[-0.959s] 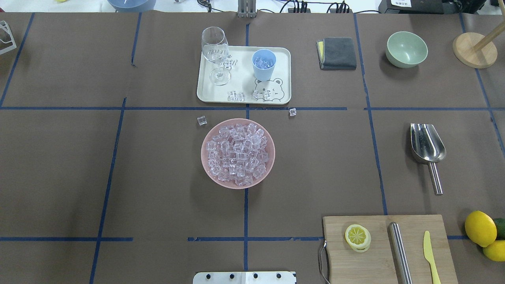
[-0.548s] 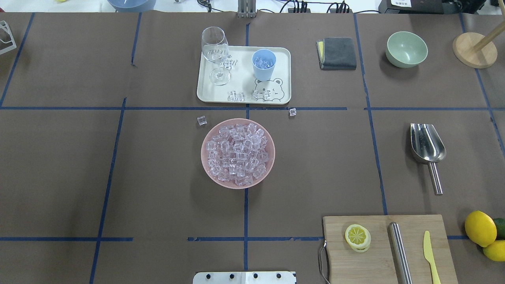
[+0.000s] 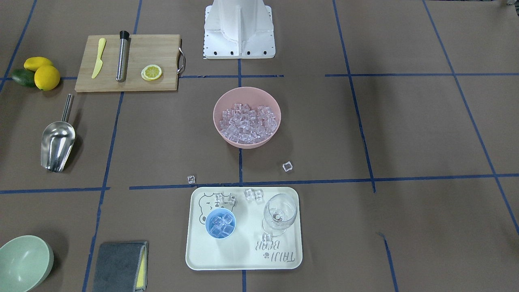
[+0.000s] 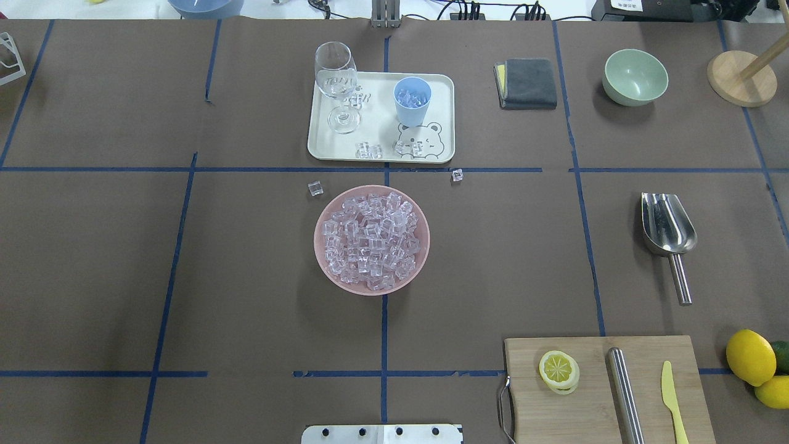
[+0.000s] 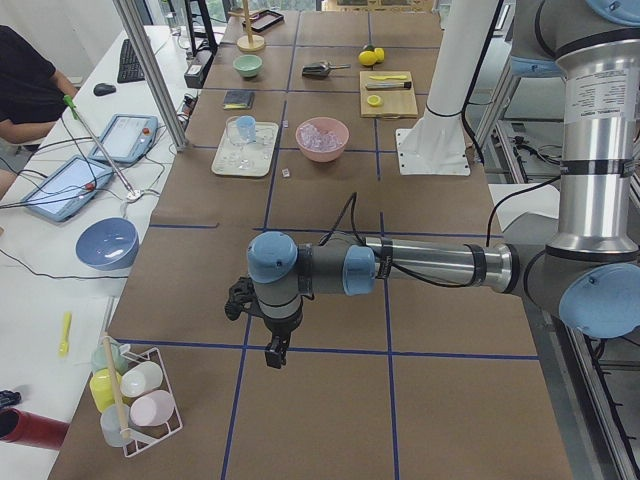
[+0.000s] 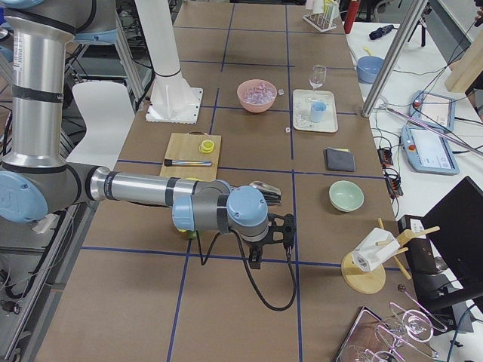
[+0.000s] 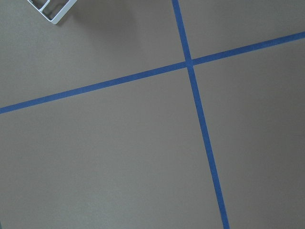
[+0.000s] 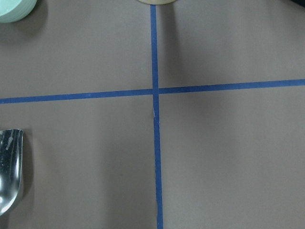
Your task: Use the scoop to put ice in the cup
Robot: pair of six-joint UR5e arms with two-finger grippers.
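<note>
At the centre of the overhead view, the pink bowl stands on the brown worktop. It is filled with the ice, a heap of small clear cubes. Above it in this frame lies the cream tray. On the right half of the tray the light-blue cup stands upright with several cubes inside. The wine glass stands upright on the left part of the tray, and a few cubes lie loose on the tray near its lower edge. One stray cube lies on the worktop at the upper left of the bowl, and a second one lies just under the lower right corner of the tray. The scoop lies free on the worktop at the right side of the frame, well apart from bowl and cup. Its trough points toward the top and its handle toward the bottom. The left claw appears only in the exterior left view, at lower centre, hanging over bare worktop. Its fingers are apart. The right claw appears only in the exterior right view, at lower centre, pointing down near the scoop. It is open too.
</note>
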